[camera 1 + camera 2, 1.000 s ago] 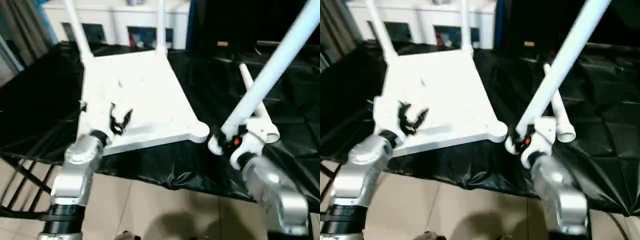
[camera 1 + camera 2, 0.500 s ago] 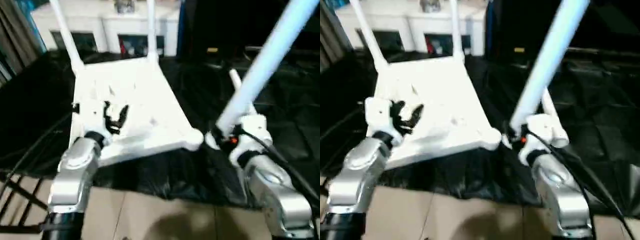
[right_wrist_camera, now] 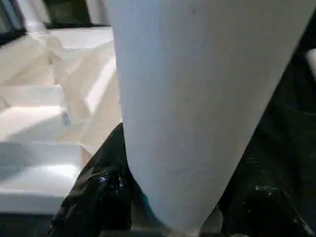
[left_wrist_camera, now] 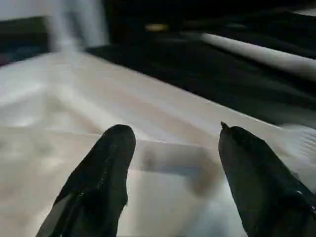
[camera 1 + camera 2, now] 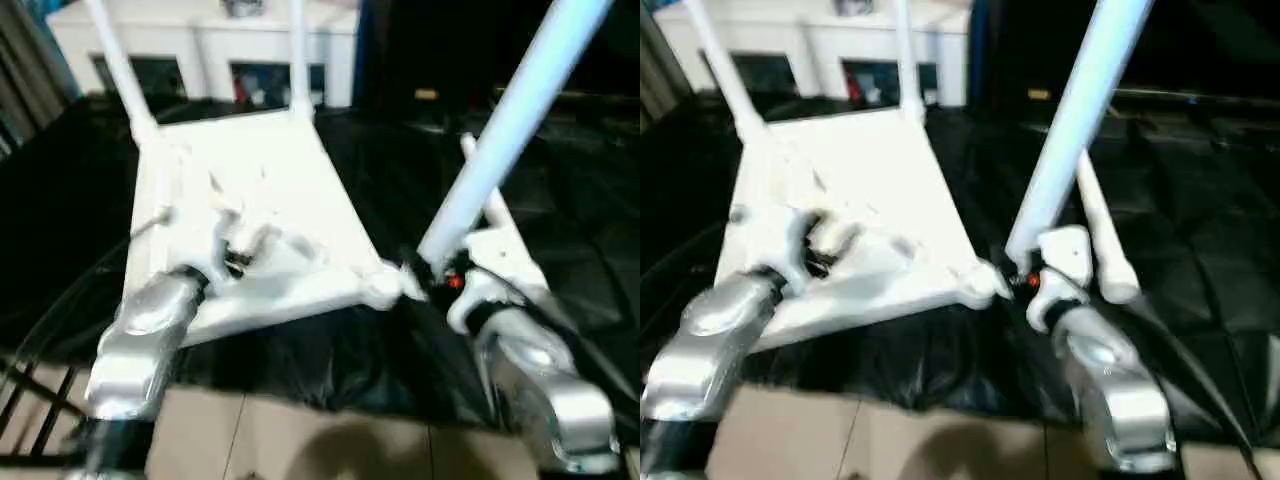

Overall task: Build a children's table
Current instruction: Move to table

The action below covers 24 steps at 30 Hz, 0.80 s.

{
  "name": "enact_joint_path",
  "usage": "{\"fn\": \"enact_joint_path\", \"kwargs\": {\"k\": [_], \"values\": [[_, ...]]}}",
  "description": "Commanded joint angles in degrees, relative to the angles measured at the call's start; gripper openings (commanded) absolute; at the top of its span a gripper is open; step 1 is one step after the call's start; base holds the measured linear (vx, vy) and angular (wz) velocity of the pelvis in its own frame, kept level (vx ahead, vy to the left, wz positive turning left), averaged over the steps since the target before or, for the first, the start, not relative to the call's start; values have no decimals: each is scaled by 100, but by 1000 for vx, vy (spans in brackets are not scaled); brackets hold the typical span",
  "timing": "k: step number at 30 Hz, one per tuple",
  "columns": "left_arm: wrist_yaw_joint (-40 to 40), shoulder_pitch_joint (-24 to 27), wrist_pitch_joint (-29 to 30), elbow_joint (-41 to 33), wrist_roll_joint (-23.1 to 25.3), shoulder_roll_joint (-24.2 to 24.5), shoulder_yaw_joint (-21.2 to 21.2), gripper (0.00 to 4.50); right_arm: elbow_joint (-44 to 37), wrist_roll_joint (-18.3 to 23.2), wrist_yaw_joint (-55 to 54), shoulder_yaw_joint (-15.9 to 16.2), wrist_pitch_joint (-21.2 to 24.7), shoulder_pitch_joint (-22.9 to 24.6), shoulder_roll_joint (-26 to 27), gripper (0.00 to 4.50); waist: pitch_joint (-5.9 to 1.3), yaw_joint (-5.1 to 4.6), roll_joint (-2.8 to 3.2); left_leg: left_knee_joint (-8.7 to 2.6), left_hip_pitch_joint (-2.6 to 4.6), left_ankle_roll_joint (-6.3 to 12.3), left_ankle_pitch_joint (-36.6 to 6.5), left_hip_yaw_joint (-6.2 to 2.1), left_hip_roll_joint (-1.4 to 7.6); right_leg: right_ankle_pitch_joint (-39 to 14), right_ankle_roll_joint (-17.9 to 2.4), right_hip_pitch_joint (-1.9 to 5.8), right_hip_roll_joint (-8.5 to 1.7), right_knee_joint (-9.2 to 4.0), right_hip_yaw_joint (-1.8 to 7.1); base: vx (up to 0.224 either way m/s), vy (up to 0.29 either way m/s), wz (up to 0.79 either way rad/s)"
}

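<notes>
I see the white tabletop [image 5: 250, 220] upside down at the table's [image 5: 60, 230] near edge, two legs [image 5: 297, 55] standing. Right gripper [image 3: 168, 207] jaws clamp a third leg [image 5: 505, 130]; left gripper [image 4: 173, 148] jaws apart over the tabletop.

tabletop [image 5: 270, 190]: one is counted, lying underside up
legs: four are counted; two [image 5: 122, 70] [image 5: 298, 55] stand in far sockets, one [image 5: 510, 125] is held, one [image 5: 1098, 235] lies loose
grippers: two are seen, left [image 5: 232, 258] and right [image 5: 432, 275]

Black-covered work table [image 5: 560, 180], white glass-door cabinet [image 5: 200, 50] behind, beige tiled floor [image 5: 300, 440]
</notes>
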Motion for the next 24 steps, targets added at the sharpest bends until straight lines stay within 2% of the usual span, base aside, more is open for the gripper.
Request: {"fn": "enact_joint_path", "kwargs": {"k": [1, 2, 3, 4, 5, 6, 7, 8, 10, 11, 12, 13, 14, 15, 16, 17, 19, 20, 21, 22, 23, 24], "values": [[-324, -200, -97, 256, 144, 130, -165, 313, 17, 84, 96, -25, 17, -166, 2, 191, -263, 12, 5, -446, 156, -152, -85, 6, 245, 2344, -239, 379, -289, -493, 40, -132, 6, -8], [-639, -327, -77, 403, 113, 153, -328, 313, 115, 108, 149, -42, 12, -246, -15, 191, -209, -16, 45, -523, 238, -244, -618, 42, 316, 1361, -625, 293, -285, -590, 26, -129, 12, 4], [-895, -456, -59, 578, 175, 196, -530, 313, 207, 130, 212, -53, 22, -319, -41, 191, -168, -34, 36, -561, 250, -262, -897, 73, 321, 842, -793, 276, -290, -637, 35, -135, 16, 5], [-1091, -578, -79, 781, 241, 212, -688, 313, 300, 111, 269, -48, 8, -390, -83, 191, -94, -56, 26, -664, 259, -336, -1595, 137, 345, -620, -1067, 257, -331, -759, 62, -135, 16, 5], [-1200, -652, -98, 912, 286, 220, -780, 313, 356, 96, 303, -43, -6, -433, -110, 191, -94, -44, 25, -671, 266, -338, -1671, 150, 362, -877, -1089, 251, -354, -789, 70, -133, 22, -1], [-1208, -840, -209, 1286, 472, 206, -908, 313, 465, 119, 397, -59, -46, -514, -157, 191, -98, -37, 49, -666, 284, -334, -1688, 170, 370, -994, -1113, 226, -368, -810, 82, -109, 20, 1], [-1221, -934, -260, 1461, 541, 196, -960, 313, 518, 129, 432, -68, -54, -558, -187, 191, -114, -29, 28, -654, 285, -310, -1561, 214, 376, -1006, -1120, 214, -379, -825, 105, -109, 20, 1], [-1221, -934, -260, 1461, 541, 196, -960, 313, 518, 129, 432, -68, -54, -558, -187, 191, -130, -14, 3, -652, 237, -259, -1276, 239, 377, -861, -1111, 239, -391, -824, 111, -83, 17, 2], [-1246, -1104, -393, 1777, 619, 179, -1045, 313, 605, 143, 498, -90, -82, -635, -245, 191, -170, -4, 23, -651, 198, -198, -984, 259, 368, -544, -1118, 248, -384, -808, 87, -60, 15, -2], [-1246, -1203, -484, 1952, 657, 150, -1075, 313, 651, 139, 541, -105, -102, -684, -292, 191, -193, -2, 14, -643, 189, -194, -974, 267, 358, -326, -1143, 231, -370, -797, 82, 0, 0, 0], [-1257, -1246, -526, 2030, 666, 143, -1083, 313, 674, 136, 559, -109, -111, -706, -304, 191, -202, -5, 38, -641, 190, -192, -951, 268, 357, -214, -1163, 223, -363, -787, 82, 0, 0, 0], [-1167, -1285, -611, 2029, 452, -29, -878, 313, 702, 153, 599, -174, -139, -755, -344, 191, -210, -7, 51, -629, 164, -179, -870, 269, 353, 20, -1218, 226, -364, -763, 81, 0, 0, 0], [-1144, -1291, -665, 2035, 381, -84, -799, 313, 710, 163, 610, -195, -144, -766, -345, 191, -234, -5, 21, -608, 126, -131, -669, 279, 352, 352, -1277, 256, -364, -739, 73, 0, 0, 0], [-839, -1243, -695, 1970, 325, -176, -604, 313, 679, 152, 584, -206, -107, -760, -346, 191, -263, 21, 66, -574, 126, -67, -466, 299, 353, 760, -1346, 240, -362, -699, 66, 0, 0, 0], [-633, -1218, -719, 1954, 324, -218, -496, 313, 661, 141, 564, -203, -79, -754, -347, 191, -259, 16, 37, -569, 132, -16, -448, 315, 348, 899, -1373, 225, -346, -713, 63, 0, 0, 0], [-449, -1110, -747, 1802, 202, -293, -300, 313, 627, 138, 513, -209, -55, -720, -318, 191, -260, 24, 76, -566, 114, 39, -422, 317, 343, 1042, -1414, 243, -353, -689, 53, 0, 0, 0], [-170, -809, -695, 1320, -12, -399, 14, 313, 512, 216, 450, -259, -95, -589, -207, 191, -270, 7, -6, -562, 86, 132, -375, 330, 342, 1132, -1419, 269, -355, -692, 50, 0, 0, 0], [127, -583, -715, 967, -41, -433, 222, 313, 429, 237, 322, -284, -90, -454, -104, 191, -271, 10, 8, -559, 73, 166, -311, 325, 356, 1227, -1443, 272, -370, -670, 47, 0, 0, 0], [269, -493, -746, 830, -13, -435, 299, 313, 399, 228, 240, -292, -46, -392, -61, 191, -265, 8, 1, -530, 33, 373, -264, 360, 338, 1288, -1453, 274, -423, -704, 82, 0, 0, 0], [355, -437, -773, 748, 9, -434, 344, 313, 383, 221, 182, -296, -7, -354, -34, 191, -282, 47, -46, -472, -7, 715, -204, 405, 299, 1173, -1447, 300, -529, -760, 146, 0, 0, 0], [425, -346, -805, 617, -3, -449, 441, 313, 361, 233, 129, -330, -16, -288, 41, 191, -336, 86, 19, -267, 227, 544, -322, 620, 355, 696, -1342, 88, -453, -855, 461, 0, 0, 0], [457, -298, -824, 551, 1, -452, 491, 313, 348, 244, 105, -350, -27, -253, 84, 191, -327, 143, -120, -199, 130, 403, -480, 628, 275, 538, -1271, 191, -413, -857, 622, -5, 55, -31]]}}
